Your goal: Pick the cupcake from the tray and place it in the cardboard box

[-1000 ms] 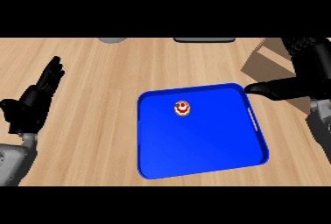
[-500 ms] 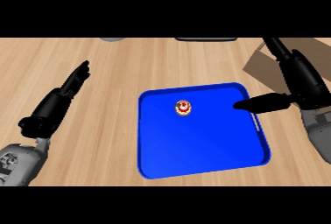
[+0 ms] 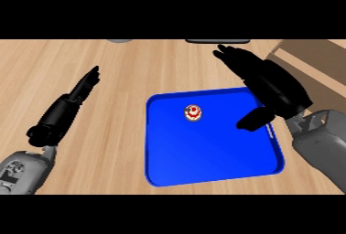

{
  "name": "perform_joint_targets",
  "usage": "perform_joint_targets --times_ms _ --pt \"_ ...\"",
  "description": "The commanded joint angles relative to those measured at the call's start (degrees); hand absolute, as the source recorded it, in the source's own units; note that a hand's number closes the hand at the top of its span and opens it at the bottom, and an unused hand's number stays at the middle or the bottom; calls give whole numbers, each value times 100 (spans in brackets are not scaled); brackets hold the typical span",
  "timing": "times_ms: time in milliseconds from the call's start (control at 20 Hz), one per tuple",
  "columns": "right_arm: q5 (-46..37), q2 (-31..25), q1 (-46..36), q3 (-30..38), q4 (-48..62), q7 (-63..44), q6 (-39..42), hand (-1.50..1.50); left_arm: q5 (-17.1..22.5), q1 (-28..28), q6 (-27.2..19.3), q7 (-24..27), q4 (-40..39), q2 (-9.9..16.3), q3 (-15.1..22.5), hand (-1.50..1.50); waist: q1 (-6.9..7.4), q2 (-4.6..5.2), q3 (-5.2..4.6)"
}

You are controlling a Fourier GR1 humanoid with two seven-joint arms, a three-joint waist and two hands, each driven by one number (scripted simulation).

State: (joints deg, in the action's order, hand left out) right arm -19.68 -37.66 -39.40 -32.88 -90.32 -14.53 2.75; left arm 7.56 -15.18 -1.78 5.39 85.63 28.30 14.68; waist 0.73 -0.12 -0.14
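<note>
Blue and square, the plastic tray [image 3: 209,155] holds the small red-and-white cupcake [image 3: 194,113] just left of my right hand [image 3: 273,89], which hangs over the tray's right edge, fingers straight, thumb down, holding nothing. The brown cardboard box [image 3: 307,59] lies right of that hand; my left hand [image 3: 67,109] rests open, well left of the tray.

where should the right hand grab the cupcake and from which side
Take the cupcake round its sides, from above and from its right. It stands small and upright, alone in the upper middle of the blue tray, so nothing blocks its sides. The right hand is open just to its right, thumb pointing toward it; fingers on the far side, thumb on the near side would probably suit.
</note>
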Motion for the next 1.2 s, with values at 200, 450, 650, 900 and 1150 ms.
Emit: perform_joint_targets --times_ms 200,450,650,900,1150 --pt "-217 754 -929 -807 -237 -1929 1889 -150 -24 212 118 28 134 -70 -48 0 -8 -21 4" --pt "-558 1787 -1414 -1113 382 -2945 2456 -150 -240 126 -17 -114 281 -195 -39 0 24 -3 8" --pt "-702 2459 -1392 -1108 840 -3387 2713 -150 -83 -118 296 -325 126 -45 -352 0 -15 11 11" --pt "-942 2768 -983 -930 721 -3697 2971 -150 -238 39 275 -337 437 -276 -387 0 -50 4 14" --pt "-1470 3232 -1056 -858 1193 -3705 3034 -150 -455 1 393 -36 -52 -386 -544 0 -50 12 13"
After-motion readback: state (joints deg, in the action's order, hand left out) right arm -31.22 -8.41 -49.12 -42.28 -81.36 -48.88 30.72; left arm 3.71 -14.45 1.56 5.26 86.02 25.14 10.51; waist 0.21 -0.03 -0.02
